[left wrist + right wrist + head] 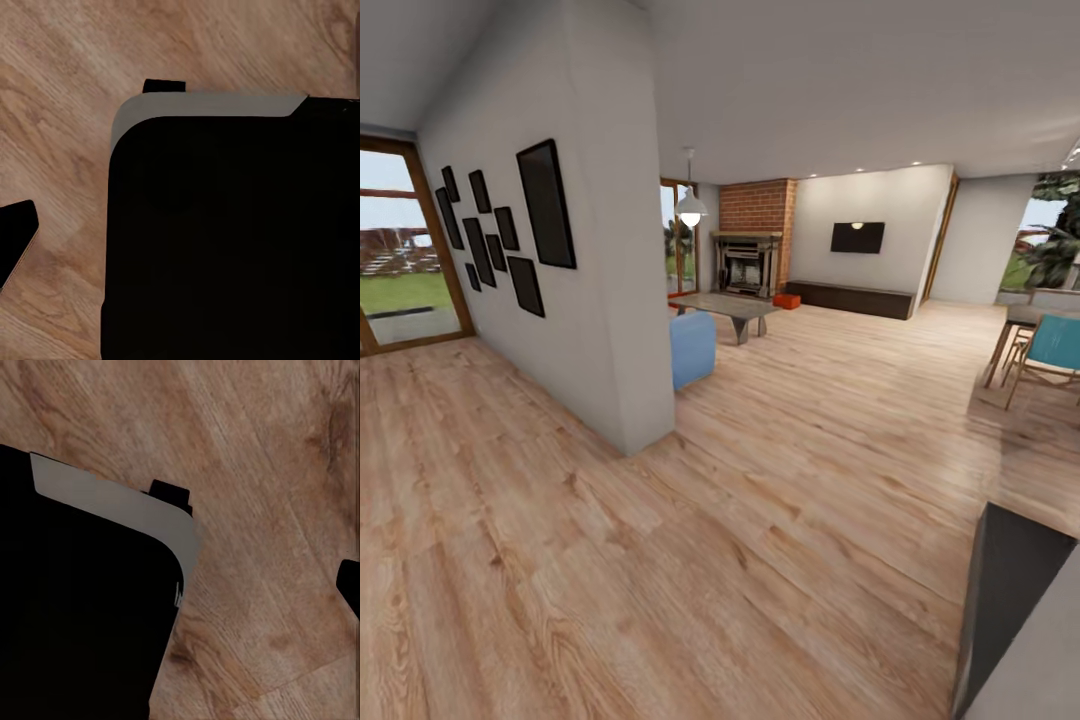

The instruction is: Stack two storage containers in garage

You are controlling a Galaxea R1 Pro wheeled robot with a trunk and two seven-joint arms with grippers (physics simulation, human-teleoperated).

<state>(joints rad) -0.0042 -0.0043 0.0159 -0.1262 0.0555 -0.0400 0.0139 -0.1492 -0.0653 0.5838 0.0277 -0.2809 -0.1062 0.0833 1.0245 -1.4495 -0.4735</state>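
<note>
I am looking across the living room's light wood-plank floor (780, 480). One orange-red storage container (787, 301) lies far off on the floor beside the brick fireplace (758, 238). Both wrist views look down on wood planks and the robot's black base (232, 240). My left gripper (180, 244) hangs over that base; one dark fingertip (16, 238) sits at the picture's edge and the other is lost against the black. My right gripper (180, 585) shows likewise one fingertip (349, 585) at the edge. Nothing is held in either.
A white partition wall (615, 330) with black frames stands at the left, a blue sofa (692, 347) and a grey coffee table (728, 308) behind it. A teal chair (1052, 352) stands at the right. A dark cabinet corner (1008, 590) is close at the lower right.
</note>
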